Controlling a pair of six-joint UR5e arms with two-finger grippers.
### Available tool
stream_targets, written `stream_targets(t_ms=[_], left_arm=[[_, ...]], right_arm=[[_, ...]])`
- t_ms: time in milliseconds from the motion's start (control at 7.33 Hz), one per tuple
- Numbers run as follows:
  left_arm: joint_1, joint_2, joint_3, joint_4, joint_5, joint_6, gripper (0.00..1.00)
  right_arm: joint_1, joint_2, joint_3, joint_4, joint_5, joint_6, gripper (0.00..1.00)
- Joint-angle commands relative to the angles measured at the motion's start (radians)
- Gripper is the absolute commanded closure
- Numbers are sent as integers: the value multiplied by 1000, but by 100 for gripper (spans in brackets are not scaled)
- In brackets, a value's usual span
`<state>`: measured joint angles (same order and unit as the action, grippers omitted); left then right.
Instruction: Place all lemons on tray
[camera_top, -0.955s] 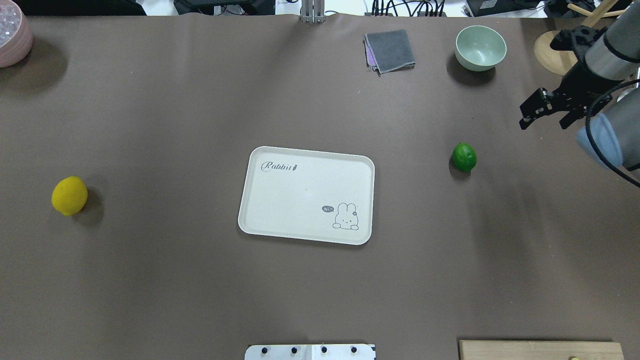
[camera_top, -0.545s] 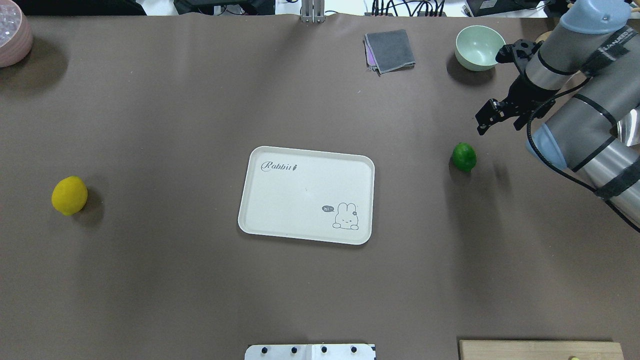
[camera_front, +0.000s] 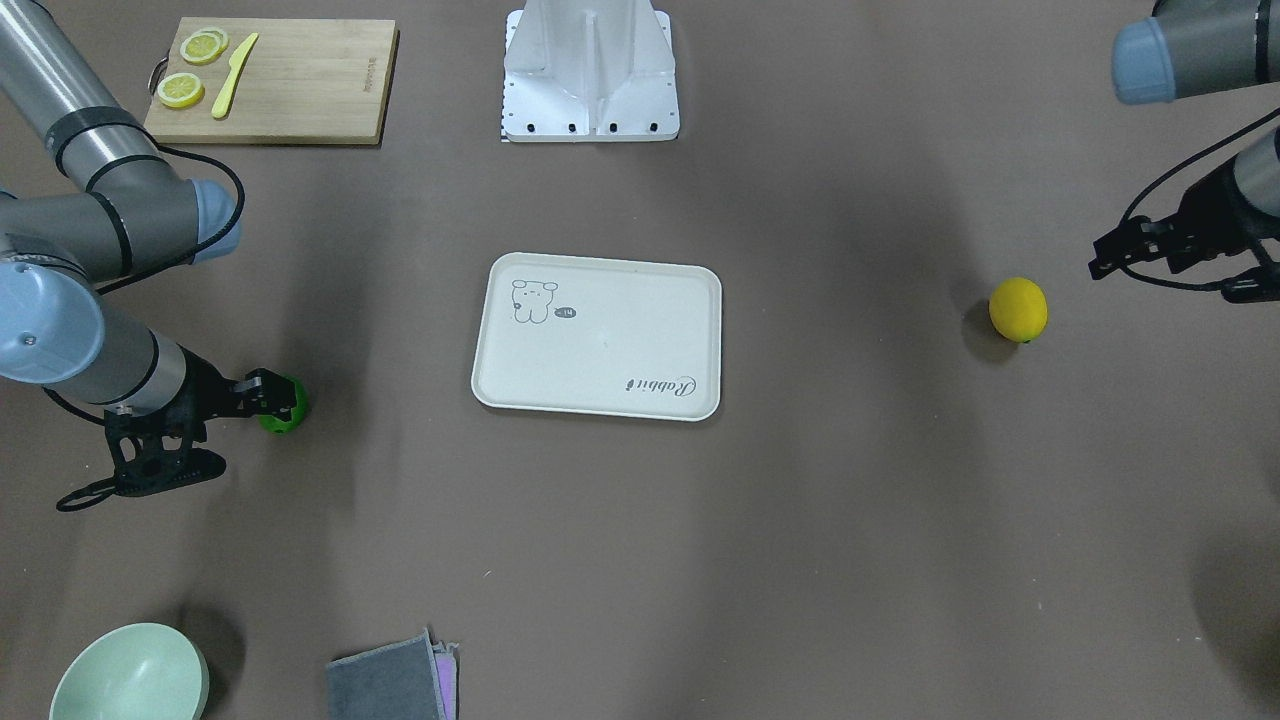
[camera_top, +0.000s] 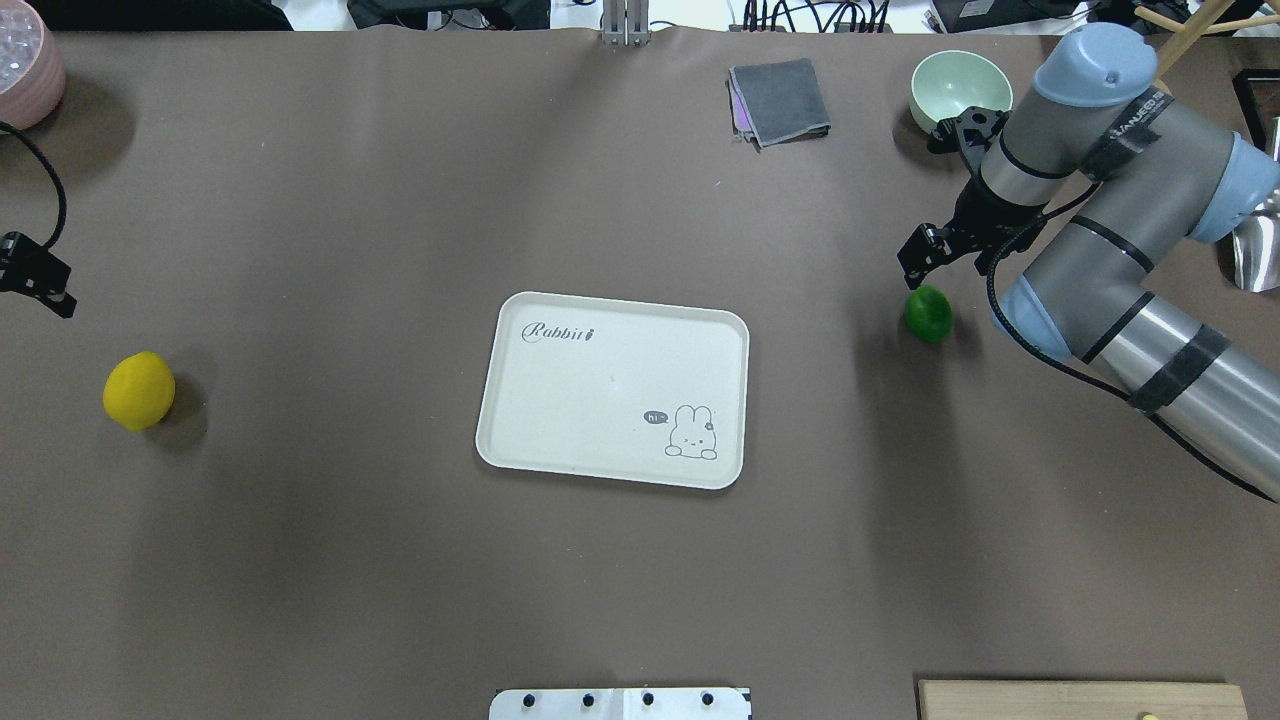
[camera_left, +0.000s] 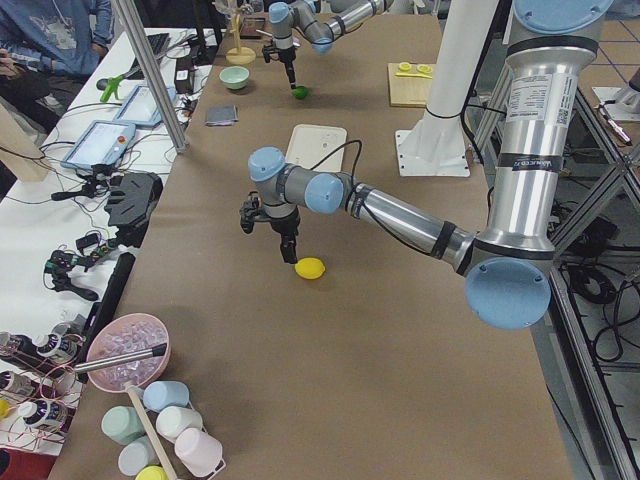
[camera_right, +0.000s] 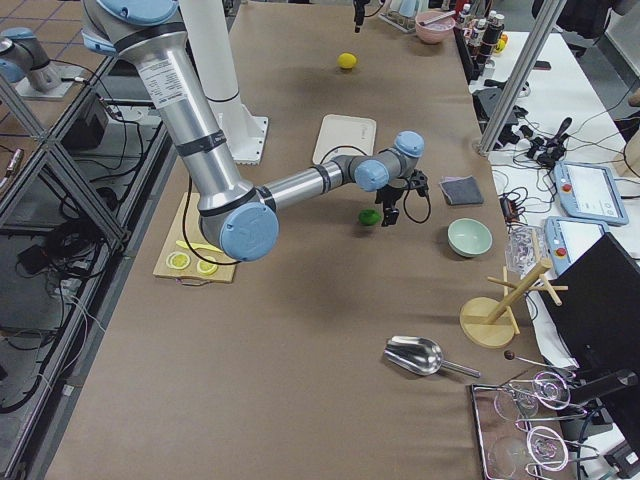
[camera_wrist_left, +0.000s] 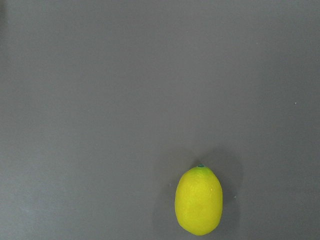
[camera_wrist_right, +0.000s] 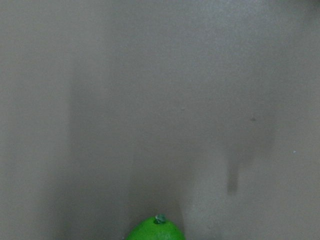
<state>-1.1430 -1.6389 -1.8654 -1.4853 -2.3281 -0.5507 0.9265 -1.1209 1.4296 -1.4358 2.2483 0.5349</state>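
The yellow lemon (camera_top: 139, 391) lies on the brown table at the left, well clear of the tray; it also shows in the left wrist view (camera_wrist_left: 198, 201). The green lemon (camera_top: 928, 314) lies to the right of the tray, and only its top shows at the bottom edge of the right wrist view (camera_wrist_right: 154, 230). The off-white tray (camera_top: 600, 400) with the rabbit drawing sits in the middle with nothing on it. My right gripper (camera_top: 930, 265) is open and hangs just beyond and above the green lemon. My left gripper (camera_front: 1168, 280) is open, above the table just beyond the yellow lemon.
A pale green bowl (camera_top: 960, 95) and a folded grey cloth (camera_top: 780, 100) sit at the far right. A pink bowl (camera_top: 25, 70) is at the far left corner. A wooden cutting board (camera_front: 290, 90) with lemon slices and a knife lies near the robot's base (camera_front: 590, 75).
My right arm has swung left across the table, and its gripper is now right by the green lemon. My left gripper has come into view at the left edge. Neither lemon has moved.
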Motion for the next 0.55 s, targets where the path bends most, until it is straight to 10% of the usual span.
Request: stream_targets(t_ms=[0, 409], left_arm=[[72, 37, 43, -158, 3, -128, 2], [137, 45, 164, -403, 32, -267, 2]], right_arm=[[-21, 1, -46, 0, 7, 0, 1], [-46, 6, -47, 0, 33, 2, 2]])
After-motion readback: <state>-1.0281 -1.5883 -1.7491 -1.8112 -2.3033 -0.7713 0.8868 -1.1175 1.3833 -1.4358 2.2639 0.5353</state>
